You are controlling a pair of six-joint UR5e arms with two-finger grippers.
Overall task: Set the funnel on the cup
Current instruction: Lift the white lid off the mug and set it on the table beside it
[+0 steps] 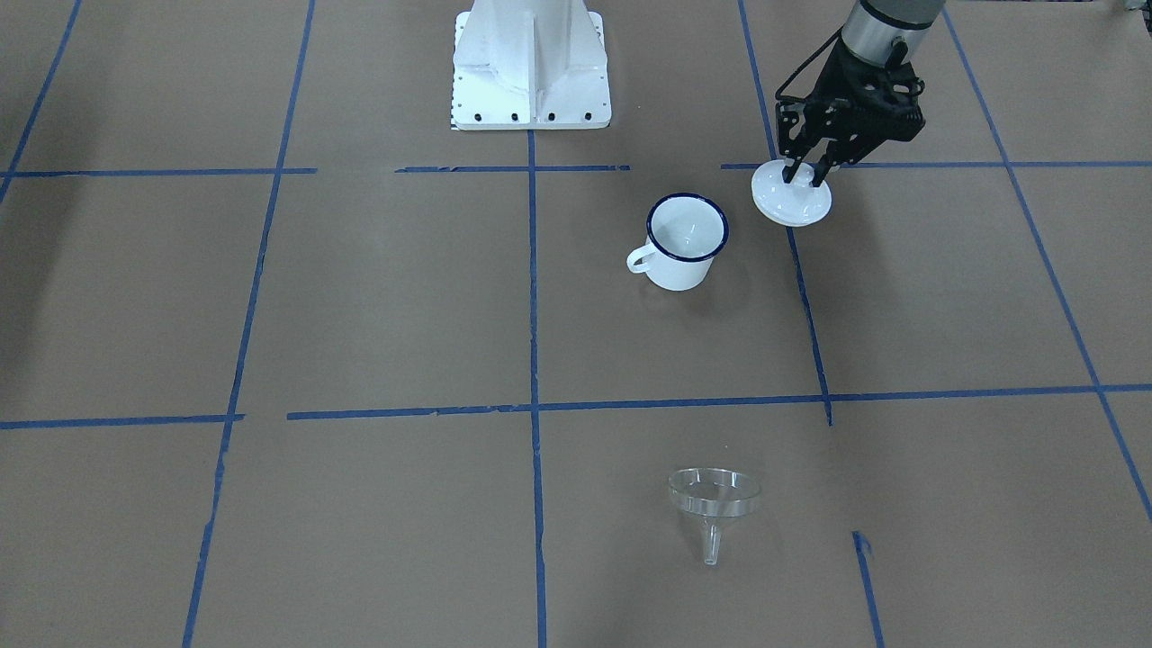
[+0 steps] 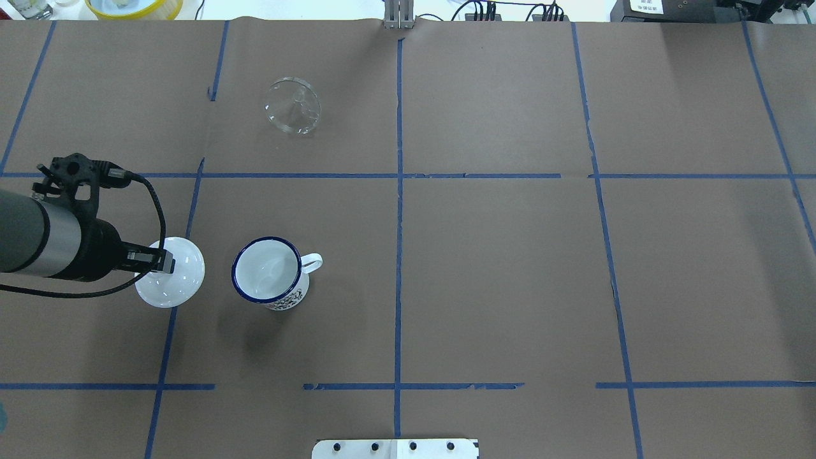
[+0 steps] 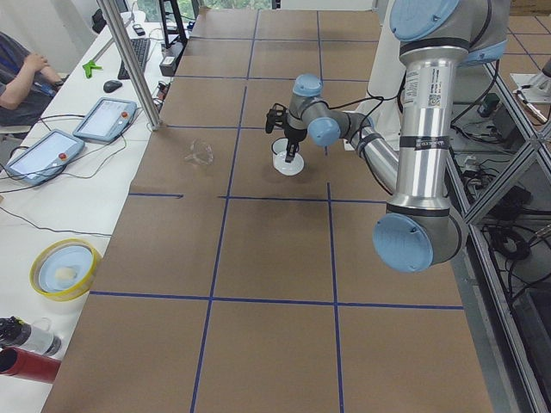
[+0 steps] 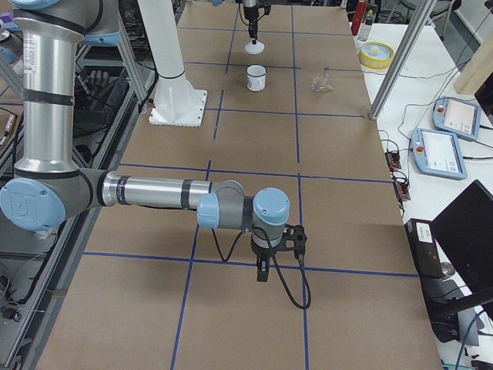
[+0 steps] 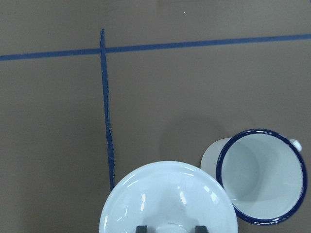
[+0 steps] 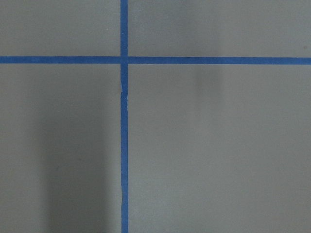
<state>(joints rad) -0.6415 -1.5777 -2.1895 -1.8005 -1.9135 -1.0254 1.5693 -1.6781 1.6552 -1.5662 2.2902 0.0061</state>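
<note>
Funnel point(image 1: 714, 504): small and transparent, with a wide round rim and a thin, narrow spout. It lies on its side on the brown tabletop point(image 1: 360, 297). Its mouth faces the robot and its spout points toward the operators' side. It is well apart from the cup point(image 1: 686, 243), across one of the blue tape lines point(image 1: 533, 297), in the square farther from the robot's base. Its clear wall is faint against the brown. In the overhead view the spout is hard to separate from the rim, and in both side views it is little more than a glint.

Cup: a white enamel mug with a dark blue rim line. It stands upright and open, with its small loop handle toward the robot's right. A dark print on the wall facing the robot is only partly visible.

Lid point(image 1: 792, 193): round and white, just beside the cup on the robot's left, not touching it. The left hand point(image 1: 806, 175) is clenched on the lid's knob, which the fingers mostly hide. The left wrist view cuts off the fingertips and the lid's near edge. The lid appears slightly tilted; it hangs well above the tabletop.

The right hand point(image 4: 263, 271) shows only in a side view, well above the tabletop and far from all three things. Whether its fingers are apart or together cannot be told.
</note>
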